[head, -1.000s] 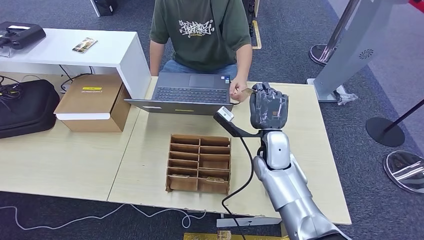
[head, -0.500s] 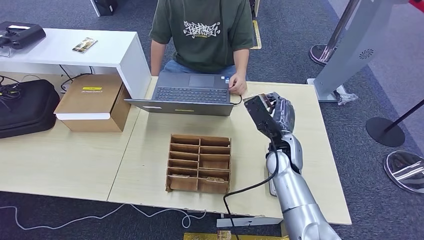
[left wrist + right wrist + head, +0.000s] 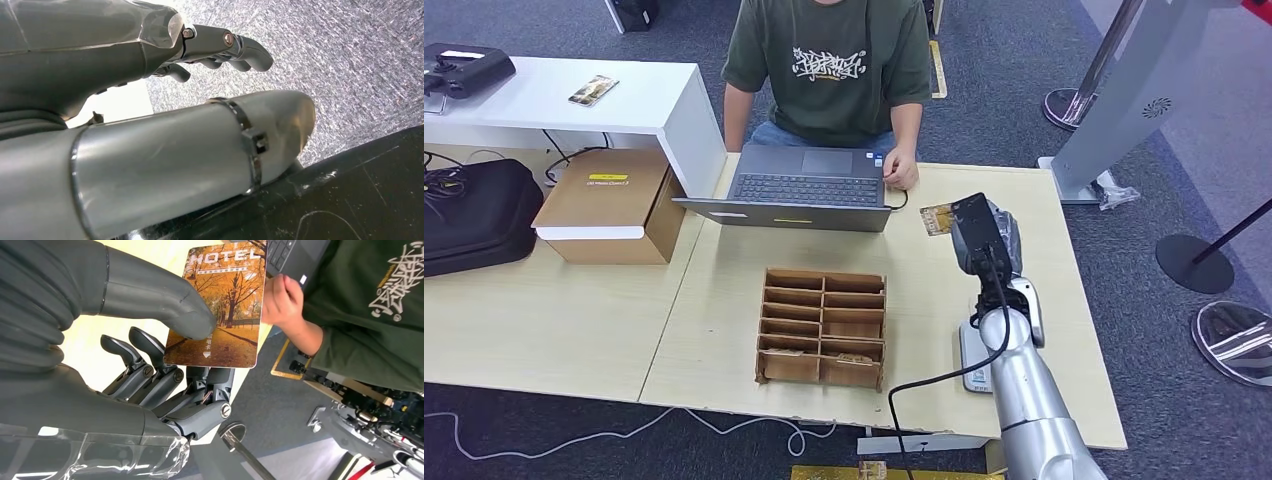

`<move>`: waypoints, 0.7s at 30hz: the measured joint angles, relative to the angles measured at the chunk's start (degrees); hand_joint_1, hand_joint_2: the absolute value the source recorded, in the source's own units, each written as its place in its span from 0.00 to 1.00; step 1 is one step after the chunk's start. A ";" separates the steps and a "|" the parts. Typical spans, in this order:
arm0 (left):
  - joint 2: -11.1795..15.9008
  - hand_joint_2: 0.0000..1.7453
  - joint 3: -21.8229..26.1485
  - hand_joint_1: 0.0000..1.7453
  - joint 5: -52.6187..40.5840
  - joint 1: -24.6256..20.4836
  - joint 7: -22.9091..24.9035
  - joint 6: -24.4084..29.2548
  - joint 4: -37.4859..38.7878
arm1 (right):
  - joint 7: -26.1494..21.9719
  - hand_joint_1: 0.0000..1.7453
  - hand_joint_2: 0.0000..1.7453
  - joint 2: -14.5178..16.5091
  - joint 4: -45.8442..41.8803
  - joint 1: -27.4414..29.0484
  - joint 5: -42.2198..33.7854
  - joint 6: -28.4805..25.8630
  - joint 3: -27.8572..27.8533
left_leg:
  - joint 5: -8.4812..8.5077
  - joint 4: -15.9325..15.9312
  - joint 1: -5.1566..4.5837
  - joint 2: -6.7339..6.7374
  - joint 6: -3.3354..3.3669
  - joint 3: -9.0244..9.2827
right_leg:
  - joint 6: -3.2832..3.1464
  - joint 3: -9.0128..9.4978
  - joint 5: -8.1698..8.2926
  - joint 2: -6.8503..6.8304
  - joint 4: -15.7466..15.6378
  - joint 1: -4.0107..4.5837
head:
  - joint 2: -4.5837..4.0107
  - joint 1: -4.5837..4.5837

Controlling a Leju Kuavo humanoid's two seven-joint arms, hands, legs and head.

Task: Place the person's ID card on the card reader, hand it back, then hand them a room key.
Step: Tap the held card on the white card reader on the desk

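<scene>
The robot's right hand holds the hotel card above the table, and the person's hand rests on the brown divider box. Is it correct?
Not quite. The right hand does hold the hotel card, but the person's hand rests at the corner of the laptop, not on the divider box; the head view shows it.

Bare table (image 3: 1064, 290) runs along the right edge, around the right hand (image 3: 989, 232); the open laptop (image 3: 804, 188) and the person's hand (image 3: 902, 172) crowd the far edge; the cardboard divider tray (image 3: 822, 327) blocks the near edge's middle; a grey pad (image 3: 973, 358) lies beside the arm.
</scene>
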 joint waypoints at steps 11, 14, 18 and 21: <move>-0.02 0.00 0.00 0.00 0.41 0.05 0.00 0.79 0.00 | 0.61 1.00 1.00 -1.24 -1.76 2.09 -0.88 0.78 -0.37 | -0.01 0.00 0.00 0.00 0.01 0.00 | 0.00 -0.01 0.00 0.00 -0.01 0.00 | 0.00 0.00; -0.02 0.00 0.00 0.00 0.92 0.16 -0.09 1.37 0.00 | 0.91 1.00 1.00 -1.87 -3.56 4.15 -1.81 0.63 -0.65 | -0.02 0.00 0.00 -0.02 0.01 -0.01 | 0.01 -0.01 -0.01 -0.02 -0.01 0.00 | 0.00 -0.01; -0.02 0.00 0.00 0.00 1.11 0.53 -0.17 1.81 0.00 | 1.72 1.00 1.00 -2.27 -7.24 8.04 -1.52 -0.83 -1.93 | -0.06 0.00 -0.01 -0.02 0.03 -0.02 | 0.05 -0.01 -0.05 -0.02 -0.02 0.00 | 0.00 -0.01; -0.02 0.00 0.00 0.00 1.20 0.79 -0.17 1.85 0.00 | 1.97 1.00 1.00 -2.32 -9.86 10.67 -1.14 -1.06 -2.81 | -0.09 0.00 -0.01 -0.01 0.03 -0.02 | 0.05 -0.02 -0.06 0.00 -0.02 0.00 | 0.00 -0.01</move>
